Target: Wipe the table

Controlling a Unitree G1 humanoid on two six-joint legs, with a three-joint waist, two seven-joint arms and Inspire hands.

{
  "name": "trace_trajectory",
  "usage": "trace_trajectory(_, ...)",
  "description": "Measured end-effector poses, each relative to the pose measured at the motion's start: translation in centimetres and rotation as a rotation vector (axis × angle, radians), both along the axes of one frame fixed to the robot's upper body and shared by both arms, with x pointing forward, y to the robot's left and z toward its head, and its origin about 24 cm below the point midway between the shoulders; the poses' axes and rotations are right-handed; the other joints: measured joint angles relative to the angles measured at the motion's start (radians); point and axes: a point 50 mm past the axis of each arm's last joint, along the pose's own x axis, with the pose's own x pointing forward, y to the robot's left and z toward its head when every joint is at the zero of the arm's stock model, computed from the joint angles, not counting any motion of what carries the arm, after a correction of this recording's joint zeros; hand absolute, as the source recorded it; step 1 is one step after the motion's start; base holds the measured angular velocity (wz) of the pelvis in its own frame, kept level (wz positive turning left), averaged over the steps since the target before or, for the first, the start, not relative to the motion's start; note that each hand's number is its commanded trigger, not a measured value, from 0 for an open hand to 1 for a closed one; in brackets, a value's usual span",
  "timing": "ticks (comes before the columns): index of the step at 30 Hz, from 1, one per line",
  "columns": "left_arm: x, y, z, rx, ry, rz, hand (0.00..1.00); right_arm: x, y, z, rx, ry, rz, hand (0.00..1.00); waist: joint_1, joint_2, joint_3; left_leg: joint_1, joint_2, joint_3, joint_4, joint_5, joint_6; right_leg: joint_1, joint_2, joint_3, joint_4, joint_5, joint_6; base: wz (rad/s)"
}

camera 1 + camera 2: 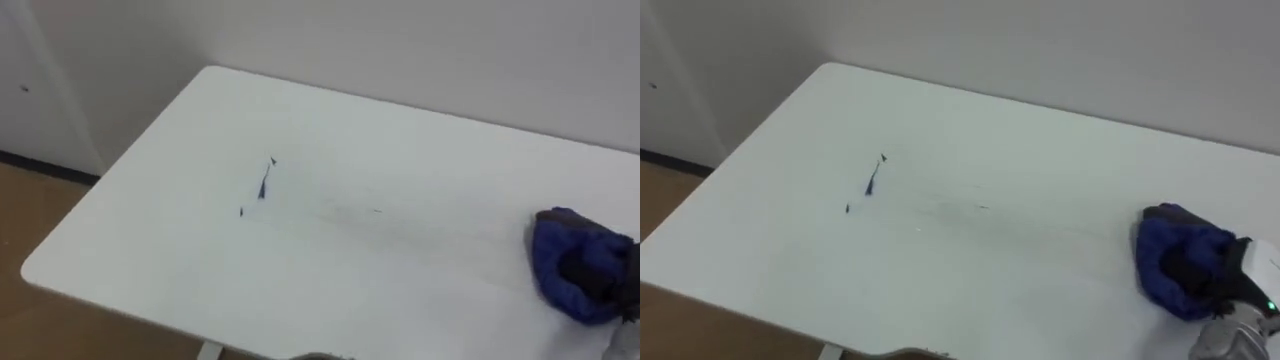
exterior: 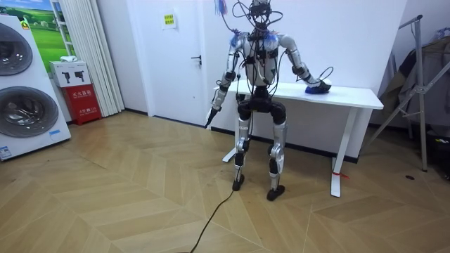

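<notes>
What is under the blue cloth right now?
The blue cloth lies on the white table, with the right hand pressed into it. The tabletop beneath is covered, so any marks there cannot be seen. The dark marks lie bare further left.

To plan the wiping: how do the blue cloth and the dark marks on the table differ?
The blue cloth is bunched and bulky; the dark marks are thin and flat. The cloth lies far right, the marks left of centre. Both are on the white table.

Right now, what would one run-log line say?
right hand on blue cloth | dark marks on table unwiped | left hand hangs at side
</notes>
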Motion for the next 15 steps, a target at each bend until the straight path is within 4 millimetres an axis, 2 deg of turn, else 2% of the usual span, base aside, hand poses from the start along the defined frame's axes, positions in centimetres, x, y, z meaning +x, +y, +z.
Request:
trace_trajectory(1,0.5,-0.5,-0.2,-0.015,-0.002,-0.013,0.0,1.3,1.0,0.3,-0.01,0.021,0.044,1.0,0.018,0.002,0.0021,-0.004,0.002,-0.004,-0.001,0.0,-0.004,-0.015,0.007,0.01,0.003,0.004,-0.006,-0.54)
trace_trajectory(3,0.6,-1.0,-0.4,-0.03,0.007,-0.032,0.0,4.2,3.7,1.0,-0.013,0.037,0.167,1.0,0.062,0.004,0.0004,-0.011,0.007,-0.002,-0.006,0.002,-0.01,-0.05,0.019,0.028,0.01,0.013,-0.021,-0.64)
trace_trajectory(5,0.7,-1.1,-0.5,-0.041,0.017,-0.029,0.0,8.7,9.1,3.2,-0.07,0.014,0.415,1.0,0.105,-0.003,0.0074,-0.03,0.018,-0.007,-0.006,0.01,-0.014,-0.084,0.032,0.028,0.017,0.021,-0.04,-0.35)
trace_trajectory(6,0.8,-1.2,-0.6,-0.045,0.015,-0.03,0.0,9.6,10.2,3.7,-0.076,0.0,0.467,1.0,0.113,-0.005,0.0089,-0.037,0.017,-0.014,-0.006,0.015,-0.012,-0.087,0.033,0.026,0.017,0.02,-0.042,0.17)
trace_trajectory(8,0.8,-1.4,-0.7,-0.059,0.019,-0.029,0.0,12.2,13.0,6.2,-0.072,-0.076,0.571,1.0,0.165,-0.003,0.0172,-0.04,0.012,-0.033,-0.015,0.024,-0.011,-0.079,0.033,0.017,0.005,0.018,-0.042,0.32)
trace_trajectory(10,0.4,-1.3,-0.6,-0.056,0.031,-0.02,0.0,13.1,13.7,7.5,-0.072,-0.124,0.605,1.0,0.196,-0.006,0.0188,-0.042,0.005,-0.054,-0.018,0.028,-0.007,-0.08,0.029,0.009,0.0,0.015,-0.036,0.41)
trace_trajectory(12,-1.1,-1.2,-0.5,-0.055,0.072,-0.001,0.0,13.3,13.8,7.8,-0.07,-0.141,0.62,1.0,0.201,-0.01,0.0178,-0.044,-0.005,-0.082,-0.023,0.029,-0.005,-0.072,0.023,-0.001,-0.002,0.01,-0.028,0.4)
trace_trajectory(15,-2.7,-1.0,-0.4,-0.059,0.111,0.033,0.0,11.5,12.0,5.7,-0.07,-0.071,0.588,1.0,0.19,-0.021,0.015,-0.041,-0.012,-0.103,-0.031,0.032,-0.001,-0.057,0.013,-0.026,0.0,0.003,-0.018,0.41)
